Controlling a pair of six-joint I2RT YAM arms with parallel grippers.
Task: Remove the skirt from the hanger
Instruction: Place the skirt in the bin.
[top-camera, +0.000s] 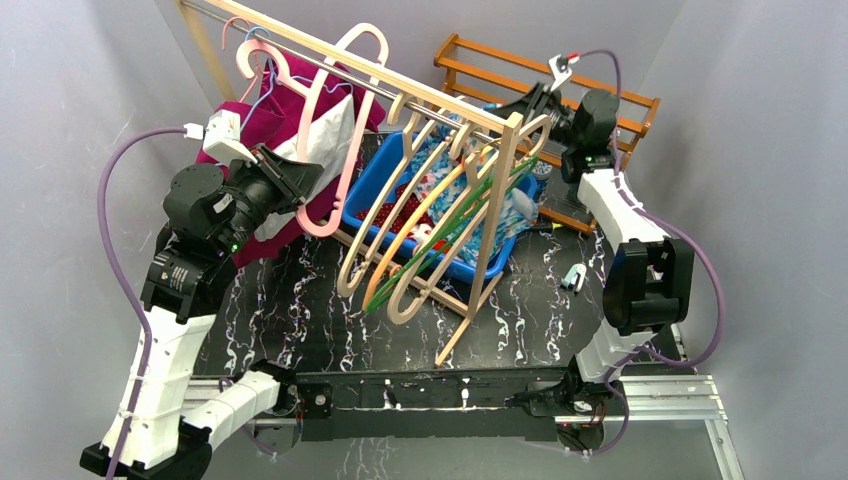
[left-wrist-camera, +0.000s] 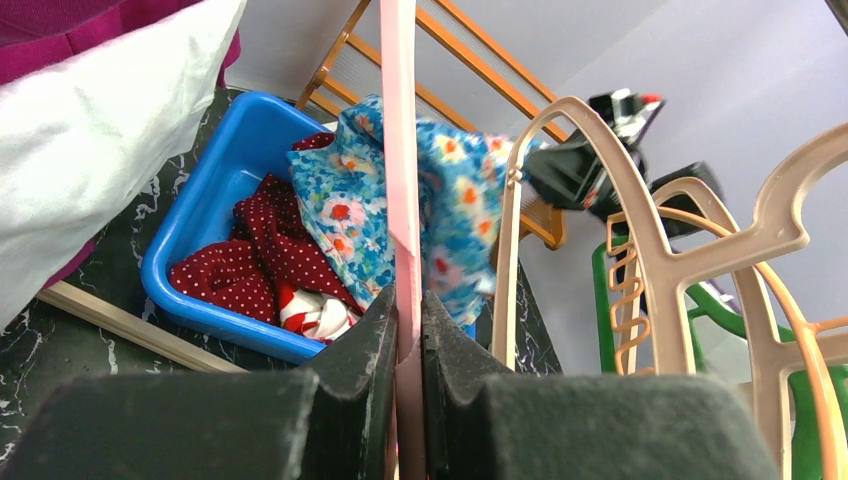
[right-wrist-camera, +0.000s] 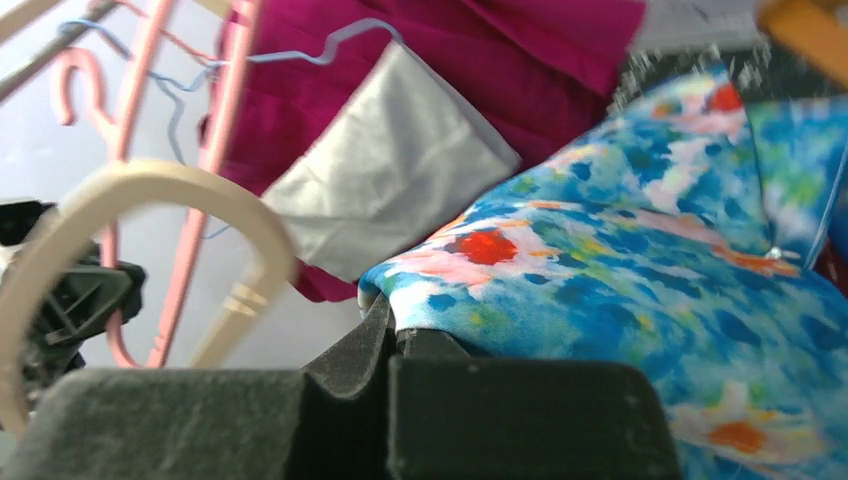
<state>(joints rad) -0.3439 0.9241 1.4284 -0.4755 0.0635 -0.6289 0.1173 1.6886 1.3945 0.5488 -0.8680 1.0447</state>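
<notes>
The left gripper (left-wrist-camera: 410, 310), left of the bin (left-wrist-camera: 215, 190), has its jaws pinching the hanger (left-wrist-camera: 397, 120); the right gripper (right-wrist-camera: 392, 325), over the bin, has its jaws pressed on a fold of the skirt (right-wrist-camera: 620, 230), which drapes into it. Step judged: pulling-off, apparently nearly done. The next move calls for letting the cloth go into the bin.

1. We find the garment rail (top-camera: 440, 93) standing on the table (top-camera: 300, 300), hangers (left-wrist-camera: 775, 225) hung along it.
2. Behind it sits the tub (left-wrist-camera: 215, 200), the skirt (right-wrist-camera: 640, 230) lying in it.
3. The wooden rack (top-camera: 448, 50) stands behind the tub.
</notes>
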